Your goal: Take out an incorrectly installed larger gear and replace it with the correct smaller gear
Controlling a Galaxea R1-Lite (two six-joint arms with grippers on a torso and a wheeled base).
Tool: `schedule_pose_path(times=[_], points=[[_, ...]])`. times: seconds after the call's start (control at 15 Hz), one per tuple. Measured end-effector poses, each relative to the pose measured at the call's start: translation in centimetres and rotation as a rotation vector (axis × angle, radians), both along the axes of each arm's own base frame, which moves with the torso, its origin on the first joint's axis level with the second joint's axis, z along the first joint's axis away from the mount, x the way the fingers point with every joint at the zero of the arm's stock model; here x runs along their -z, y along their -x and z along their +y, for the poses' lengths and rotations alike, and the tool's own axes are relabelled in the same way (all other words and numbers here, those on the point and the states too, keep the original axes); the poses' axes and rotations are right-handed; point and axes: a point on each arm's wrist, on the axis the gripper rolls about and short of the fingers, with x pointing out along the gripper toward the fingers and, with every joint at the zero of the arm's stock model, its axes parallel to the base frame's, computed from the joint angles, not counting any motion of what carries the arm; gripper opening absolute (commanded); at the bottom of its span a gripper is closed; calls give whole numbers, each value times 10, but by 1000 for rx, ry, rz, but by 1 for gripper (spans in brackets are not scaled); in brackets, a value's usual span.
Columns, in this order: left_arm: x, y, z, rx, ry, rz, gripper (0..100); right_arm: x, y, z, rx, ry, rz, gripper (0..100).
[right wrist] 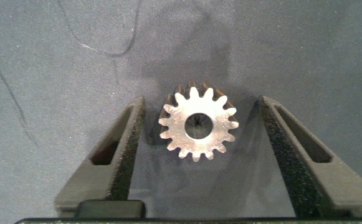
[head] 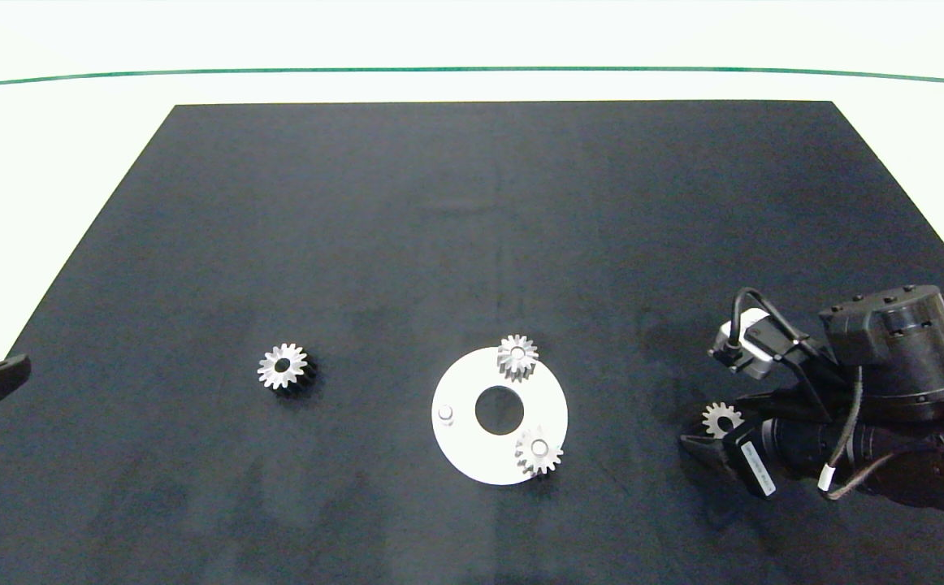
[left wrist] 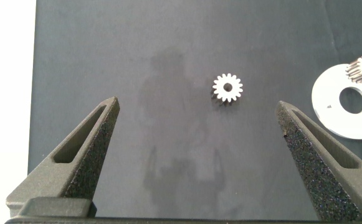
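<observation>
Gears point(right wrist: 198, 123): looked like bright silvery metal, faintly brushed.
Mat point(head: 472, 227): was dark, matt, cloth-like.
Disc point(head: 460, 443): was white, smooth.
Fingers point(right wrist: 123, 163): were grey, grainy.

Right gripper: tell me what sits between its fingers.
One silvery gear lies flat on the black mat between the right gripper's open fingers, untouched, per the right wrist view.

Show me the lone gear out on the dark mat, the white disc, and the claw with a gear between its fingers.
Lone gear point(head: 283, 366): head view, flat toothed face.
White disc point(head: 472, 382): head view, bare upper-left surface.
Right claw point(right wrist: 198, 158): right wrist view, midway between open fingertips.
</observation>
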Motion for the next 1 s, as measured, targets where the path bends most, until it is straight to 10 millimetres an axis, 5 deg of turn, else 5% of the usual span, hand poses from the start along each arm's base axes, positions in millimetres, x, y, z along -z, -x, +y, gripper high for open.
schedule_pose_path(times=[1.0], points=[[1,2,0,-1,1,-5,100,2,1,0,31,-40,19,40]])
